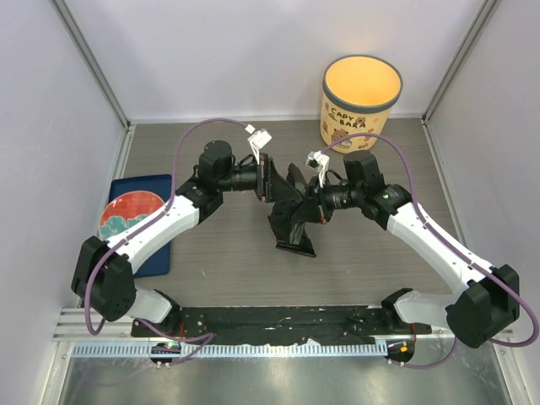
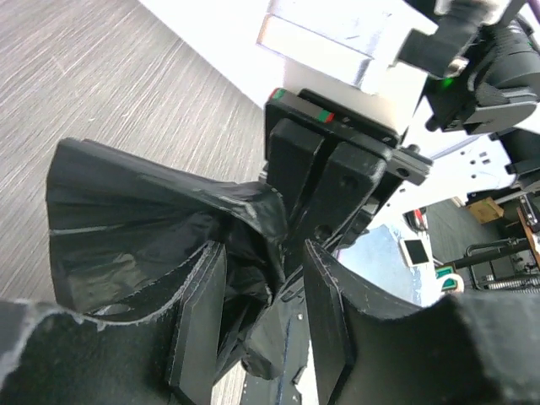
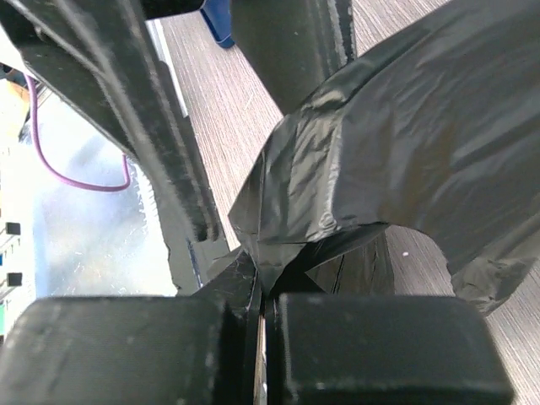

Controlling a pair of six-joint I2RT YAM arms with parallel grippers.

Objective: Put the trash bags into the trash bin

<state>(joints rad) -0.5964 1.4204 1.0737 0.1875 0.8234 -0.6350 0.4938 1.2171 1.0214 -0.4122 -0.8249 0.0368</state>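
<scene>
One black trash bag (image 1: 292, 221) hangs crumpled above the middle of the table, between my two grippers. My right gripper (image 3: 266, 294) is shut on the gathered middle of the trash bag (image 3: 405, 143). My left gripper (image 2: 266, 255) faces it from the other side. Its jaws stand apart with folds of the bag (image 2: 143, 228) lying in the gap, and neither pad presses the film. From above, the left gripper (image 1: 272, 180) and the right gripper (image 1: 312, 201) nearly meet. The cream-yellow trash bin (image 1: 361, 99) stands upright at the back right, away from the bag.
A blue tray (image 1: 160, 253) with a red and teal round picture lies on the table at the left. White walls enclose the table at the back and sides. A black strip (image 1: 278, 325) and a metal rail run along the near edge.
</scene>
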